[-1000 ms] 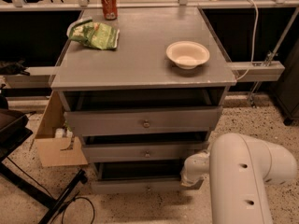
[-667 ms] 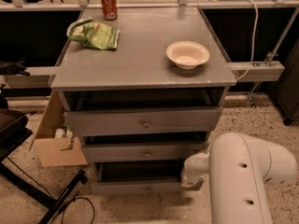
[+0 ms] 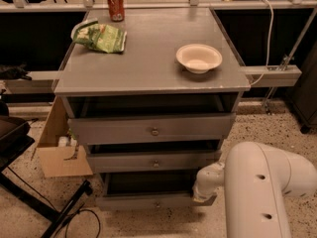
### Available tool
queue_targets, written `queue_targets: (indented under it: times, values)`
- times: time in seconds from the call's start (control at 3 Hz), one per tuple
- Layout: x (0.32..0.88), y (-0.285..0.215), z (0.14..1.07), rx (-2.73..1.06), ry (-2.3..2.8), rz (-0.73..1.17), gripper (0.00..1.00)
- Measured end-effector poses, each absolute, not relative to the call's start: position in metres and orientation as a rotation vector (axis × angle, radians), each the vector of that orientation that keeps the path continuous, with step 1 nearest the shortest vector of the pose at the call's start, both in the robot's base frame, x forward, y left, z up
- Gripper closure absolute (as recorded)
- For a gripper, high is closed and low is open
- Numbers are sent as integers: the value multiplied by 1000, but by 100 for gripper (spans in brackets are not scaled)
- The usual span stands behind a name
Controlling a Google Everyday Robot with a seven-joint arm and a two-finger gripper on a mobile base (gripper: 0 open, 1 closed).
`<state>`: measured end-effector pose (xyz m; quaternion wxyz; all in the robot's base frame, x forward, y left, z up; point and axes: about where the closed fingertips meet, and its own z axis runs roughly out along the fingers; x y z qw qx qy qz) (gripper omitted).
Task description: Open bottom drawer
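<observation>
The bottom drawer [image 3: 143, 201] sits lowest in the grey cabinet, near the floor. Its flat front with the small round knob [image 3: 157, 204] stands out toward the near side, past the middle drawer [image 3: 154, 161]. A dark open gap shows above its front, so by my judgement the drawer is already pulled well out and little or nothing is left beyond letting go. The claw [image 3: 204, 190] is at the right end of that front, touching or just beside it, at the tip of the big white arm [image 3: 262, 192] that comes in from the near right; whether it is spread or pressed together I cannot tell. The top drawer [image 3: 151, 129] also stands partly open. On the grey tabletop [image 3: 153, 68] are a pale bowl [image 3: 199, 58] at right, a green snack bag [image 3: 101, 36] at left and a red can [image 3: 115, 5] at the far edge. A cardboard box [image 3: 59, 148] stands on the speckled floor [image 3: 262, 125] to the left.
</observation>
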<state>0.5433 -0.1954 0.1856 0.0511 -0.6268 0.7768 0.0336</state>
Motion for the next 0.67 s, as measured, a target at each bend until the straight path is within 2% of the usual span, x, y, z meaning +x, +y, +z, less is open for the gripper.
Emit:
queue_targets:
  times: [0.67]
  values:
    - [544, -192, 192, -1908, 2364, 102, 100]
